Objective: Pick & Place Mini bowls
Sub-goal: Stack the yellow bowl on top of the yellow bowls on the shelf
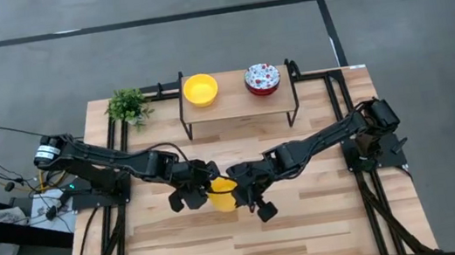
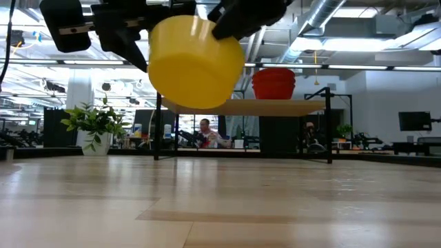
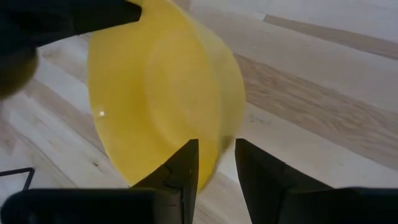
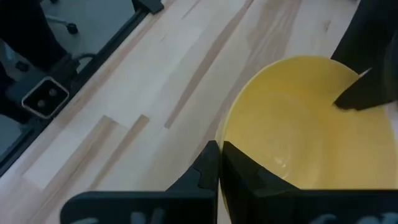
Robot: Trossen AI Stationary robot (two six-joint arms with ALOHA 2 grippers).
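Item: yellow mini bowl (image 1: 222, 195), in transit. Held clear of the desk (image 1: 312, 231) over its middle, between the two arms, tilted off level in the low view. Both tools are at its rim.

Right tool (image 1: 237, 187): fingers pinched on the bowl's rim, wall between them, as its wrist view shows. Judged to be carrying the bowl.

Left tool (image 1: 201, 189): at the opposite side of the same bowl, one finger on each side of the rim with a gap between them, per its wrist view. Whether the fingers (image 3: 177, 180) press the wall or stand just off it I cannot tell.

Item: second yellow mini bowl (image 1: 200, 90), resting on the left half of the small raised shelf (image 1: 238, 104) at the desk's far edge.

Item: patterned mini bowl (image 1: 262, 79), white with red floral print, on the right half of the same shelf.

Item: small potted plant (image 1: 128, 106), far left corner of the desk; not part of the task.

Step in hand, as judged: an exchange of the bowl between arms in mid-air, or a two-tool carry; direction not settled by these views.

Next move calls for: one tool to have a sure pinch on the rim before the other lets go, then a level carry to the placing spot, with the bowl kept from swinging or slipping at the thin rim.
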